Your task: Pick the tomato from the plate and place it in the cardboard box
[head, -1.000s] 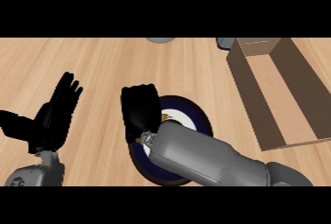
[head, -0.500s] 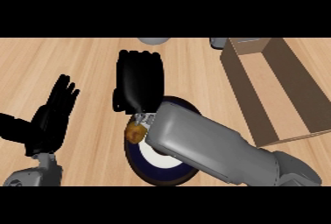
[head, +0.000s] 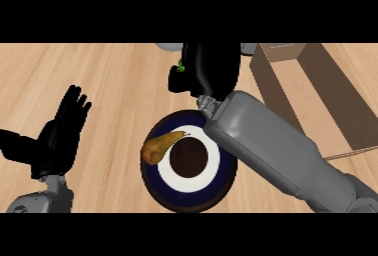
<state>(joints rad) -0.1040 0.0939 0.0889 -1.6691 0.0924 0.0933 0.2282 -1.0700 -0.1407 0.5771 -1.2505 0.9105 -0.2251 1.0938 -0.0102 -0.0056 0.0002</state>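
The right hand [head: 209,67] is curled around a thing above the plate [head: 159,187]; only a green bit [head: 179,67] shows, maybe the tomato. The left hand [head: 59,135] rests open. A pear [head: 160,146] lies on the plate, and the cardboard box [head: 325,95] stands at the right.

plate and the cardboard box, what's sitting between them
In the head view, the right forearm crosses the stretch between the plate and the cardboard box, above wooden counter; nothing else shows there.
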